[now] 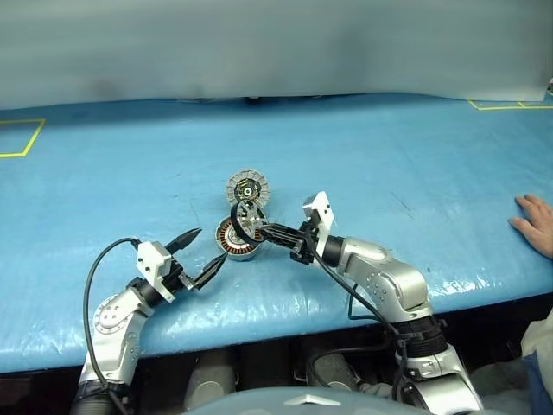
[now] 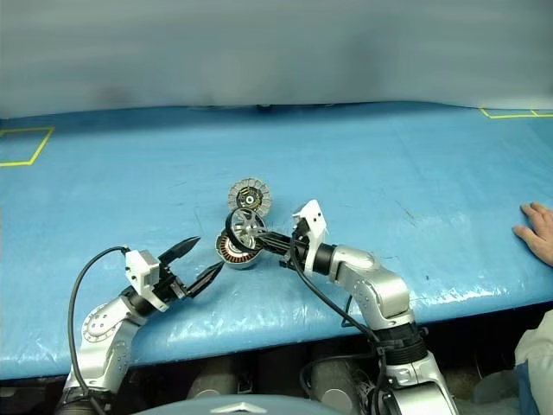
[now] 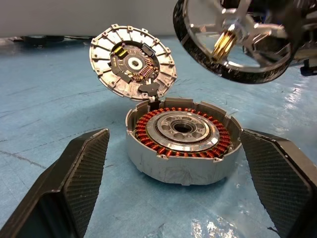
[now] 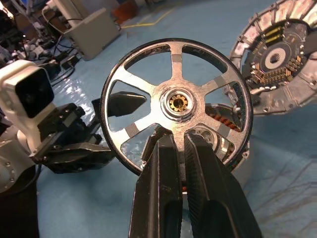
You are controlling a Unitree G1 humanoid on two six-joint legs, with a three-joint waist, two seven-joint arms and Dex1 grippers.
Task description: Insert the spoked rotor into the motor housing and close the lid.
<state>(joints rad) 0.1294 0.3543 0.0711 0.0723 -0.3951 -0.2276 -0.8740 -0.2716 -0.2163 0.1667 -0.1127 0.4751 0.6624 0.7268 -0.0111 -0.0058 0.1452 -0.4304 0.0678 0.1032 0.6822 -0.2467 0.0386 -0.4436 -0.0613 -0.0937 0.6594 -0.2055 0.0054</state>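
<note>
My right gripper (image 4: 178, 143) is shut on the spoked rotor (image 4: 177, 104), a silver six-spoke wheel with a dark rim and a brass centre gear. It holds the rotor tilted in the air just above the motor housing (image 3: 181, 144). The housing is a silver cup with copper windings around a centre hub, and it sits on the blue table. The lid (image 3: 132, 62) stands open at the housing's far rim, its ribbed inner face and dark circuit board showing. My left gripper (image 1: 210, 247) is open, and its fingers (image 3: 74, 173) flank the housing on its near-left side without touching it.
The blue plastic-covered table (image 1: 389, 164) stretches wide around the motor. A person's hand (image 1: 536, 223) rests on it at the far right edge. Yellow tape marks lie at the far left (image 1: 22, 138) and the far right (image 1: 510, 105). The table's front edge (image 1: 259, 333) runs close under both arms.
</note>
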